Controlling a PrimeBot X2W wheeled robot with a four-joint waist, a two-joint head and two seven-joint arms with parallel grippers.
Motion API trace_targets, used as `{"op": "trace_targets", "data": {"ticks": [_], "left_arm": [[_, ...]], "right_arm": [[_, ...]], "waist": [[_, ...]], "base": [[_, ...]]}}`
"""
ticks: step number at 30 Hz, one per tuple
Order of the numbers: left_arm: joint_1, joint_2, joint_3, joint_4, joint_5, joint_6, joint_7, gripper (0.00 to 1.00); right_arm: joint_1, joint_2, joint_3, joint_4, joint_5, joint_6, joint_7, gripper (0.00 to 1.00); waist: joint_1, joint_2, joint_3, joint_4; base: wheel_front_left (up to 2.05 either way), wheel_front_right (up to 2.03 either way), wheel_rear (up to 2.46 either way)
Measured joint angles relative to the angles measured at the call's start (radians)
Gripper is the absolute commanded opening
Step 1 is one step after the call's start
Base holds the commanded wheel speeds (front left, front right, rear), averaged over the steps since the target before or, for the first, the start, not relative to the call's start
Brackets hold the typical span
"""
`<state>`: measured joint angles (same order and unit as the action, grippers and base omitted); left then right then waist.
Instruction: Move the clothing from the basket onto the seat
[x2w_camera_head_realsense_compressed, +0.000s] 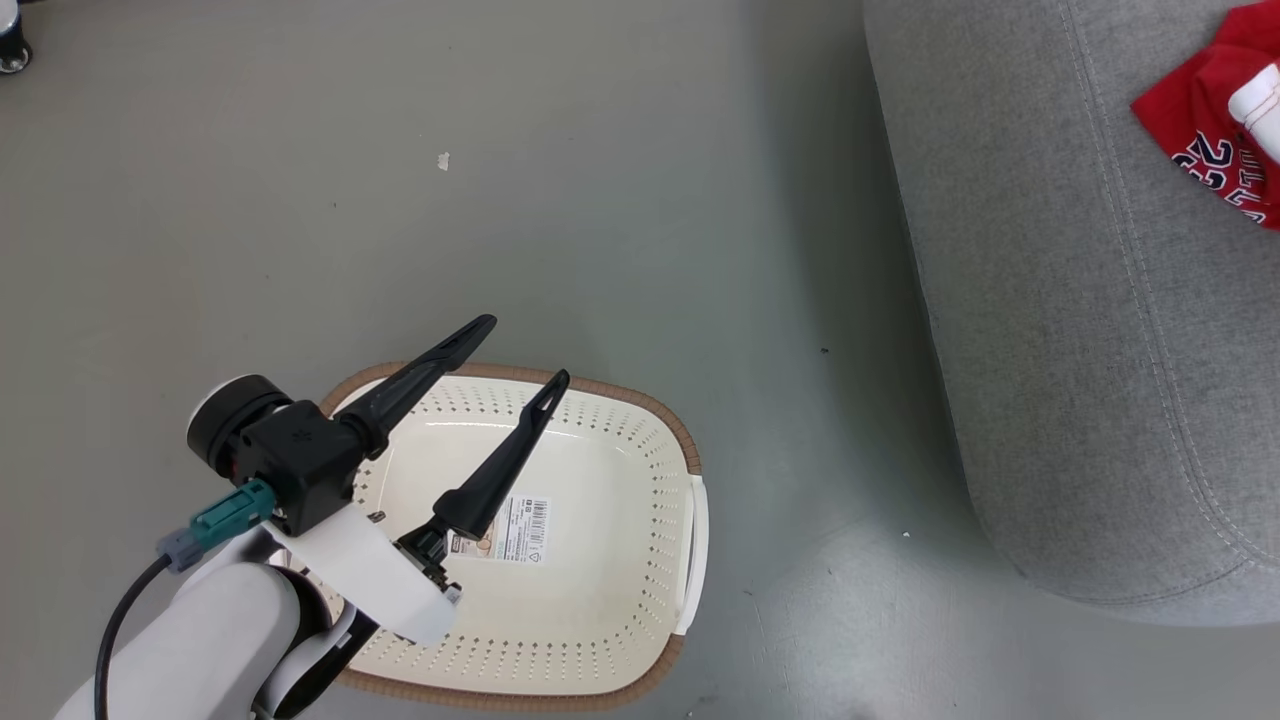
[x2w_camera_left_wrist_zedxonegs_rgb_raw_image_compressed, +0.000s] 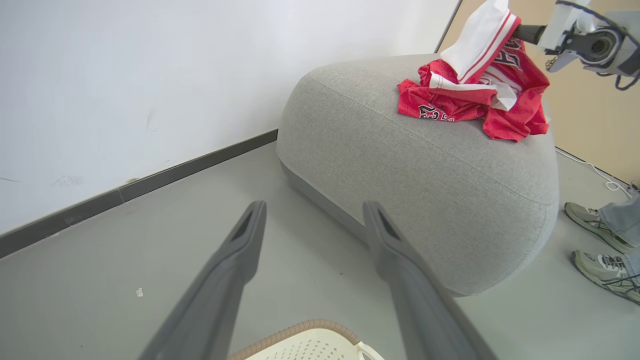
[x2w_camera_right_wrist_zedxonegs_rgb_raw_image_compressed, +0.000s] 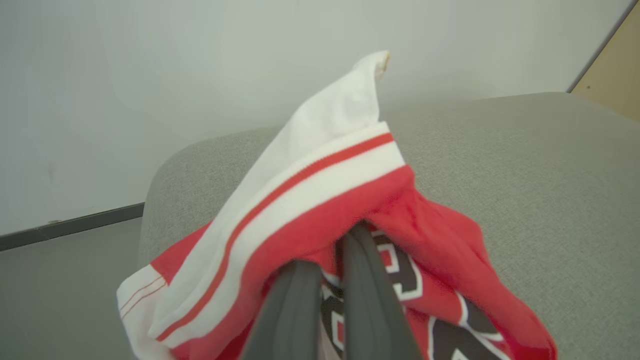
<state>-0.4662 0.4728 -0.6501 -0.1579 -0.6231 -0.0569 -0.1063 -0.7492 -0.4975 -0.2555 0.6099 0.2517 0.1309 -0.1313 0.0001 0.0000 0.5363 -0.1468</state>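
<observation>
Closest to the head camera is the left gripper (x2w_camera_head_realsense_compressed: 526, 349) on its pale forearm, its two long dark fingers spread wide with nothing between them. It hangs well apart from the seat (x2w_camera_head_realsense_compressed: 1050, 300), over the basket (x2w_camera_head_realsense_compressed: 640, 395), which stands on the grey floor (x2w_camera_head_realsense_compressed: 500, 200) off the seat's rounded side with a strip of floor between the two. On the basket's bare cream bottom lies a printed label (x2w_camera_head_realsense_compressed: 522, 530). Further out from the seat, a small white scrap (x2w_camera_head_realsense_compressed: 443, 160) lies on the floor.

On top of the seat sits the clothing (x2w_camera_left_wrist_zedxonegs_rgb_raw_image_compressed: 480, 105), a crumpled red heap with white panels and dark numbers. It lies toward the end of the seat far from the basket. The right gripper (x2w_camera_right_wrist_zedxonegs_rgb_raw_image_compressed: 330, 255) is above the seat at that heap, its fingers pressed close together with red cloth gathered around and over their tips. In the left wrist view a white piece with a red stripe rises from the heap up to that gripper, so it holds part of the clothing lifted while the rest lies on the seat.

Behind the seat stands a white wall (x2w_camera_left_wrist_zedxonegs_rgb_raw_image_compressed: 150, 75) with a dark skirting strip along the floor. On the floor by the seat's far end a person's two grey shoes (x2w_camera_left_wrist_zedxonegs_rgb_raw_image_compressed: 595, 225) and trouser hems show.
</observation>
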Motion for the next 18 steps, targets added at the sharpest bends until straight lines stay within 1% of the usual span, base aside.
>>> {"op": "trace_targets", "data": {"ticks": [1,2,3,9,13,15,18], "left_arm": [[0.000,0.001,0.002,0.002,0.000,0.000,-0.002,1.00],[0.000,0.001,0.001,0.004,0.000,0.000,-0.003,1.00],[0.000,0.001,0.001,0.005,0.000,-0.004,-0.006,1.00],[0.000,0.000,0.000,0.015,0.000,-0.009,-0.016,1.00],[0.000,-0.001,0.000,0.025,0.000,-0.009,-0.023,1.00],[0.000,-0.001,0.000,0.034,0.000,-0.016,-0.028,1.00],[0.000,-0.002,0.001,0.047,-0.001,-0.016,-0.035,1.00]], "right_arm": [[0.000,0.011,0.001,0.008,-0.005,0.000,0.000,0.49],[0.000,0.020,0.002,0.012,-0.010,0.000,0.000,0.78],[-0.001,0.023,0.003,0.015,-0.013,0.000,0.001,1.00],[-0.038,-0.004,0.023,0.047,-0.013,0.000,0.004,1.00],[-0.037,0.000,0.052,0.047,-0.015,0.000,0.005,1.00],[-0.036,0.001,0.052,0.046,-0.016,0.000,0.005,1.00],[-0.033,0.013,0.064,0.050,-0.007,0.000,0.029,1.00]], "waist": [[-0.0001,0.0000,0.001,-0.002],[0.0000,0.0000,0.000,-0.004],[-0.0001,0.0000,-0.002,-0.005],[-0.0001,0.0000,-0.012,-0.012],[0.0000,0.0000,-0.025,-0.016],[0.0000,0.0000,-0.033,-0.018],[0.0000,0.0000,-0.047,-0.021]], "base": [[0.00,0.00,0.00],[0.00,0.00,0.00],[0.00,0.00,0.00],[0.00,0.00,0.00],[0.00,0.00,0.00],[0.00,0.00,0.00],[0.00,0.00,0.00]]}}
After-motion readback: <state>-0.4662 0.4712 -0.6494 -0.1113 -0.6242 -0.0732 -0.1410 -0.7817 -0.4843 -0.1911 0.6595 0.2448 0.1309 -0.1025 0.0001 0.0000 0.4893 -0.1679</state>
